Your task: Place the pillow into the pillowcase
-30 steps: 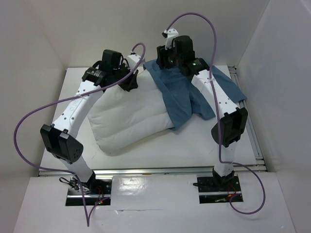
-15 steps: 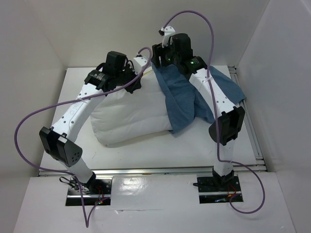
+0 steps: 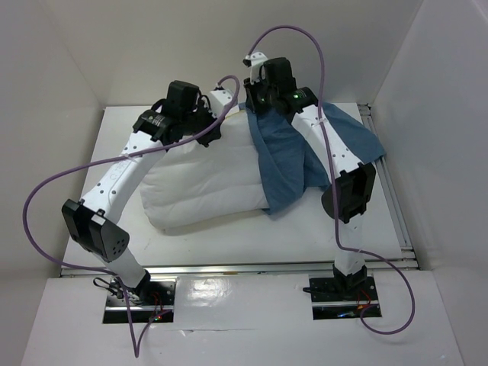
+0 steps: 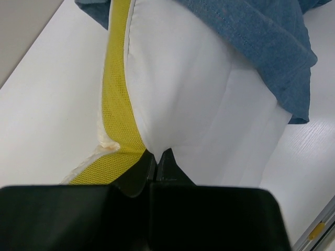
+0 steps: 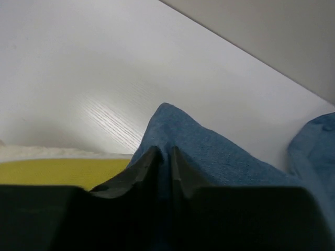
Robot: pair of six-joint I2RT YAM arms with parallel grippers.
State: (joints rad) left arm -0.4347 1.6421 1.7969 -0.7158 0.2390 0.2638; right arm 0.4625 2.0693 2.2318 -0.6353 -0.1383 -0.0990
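Top view: the pillow (image 3: 206,183) lies mid-table (image 3: 229,244), with the pillowcase (image 3: 293,156) draped over its 3 o'clock end and trailing toward 2 o'clock. Both arms reach to the pillow's 12 o'clock edge.

Left wrist view: the left gripper (image 4: 156,157) is pinched tight on the pillow where the yellow strip (image 4: 118,94) meets the white cover. Blue cloth covers the pillow from 12 to 3 o'clock.

Right wrist view: the right gripper (image 5: 166,157) stands narrow, nipping a raised fold of the pillowcase between its fingers. The yellow strip shows at 8 o'clock.
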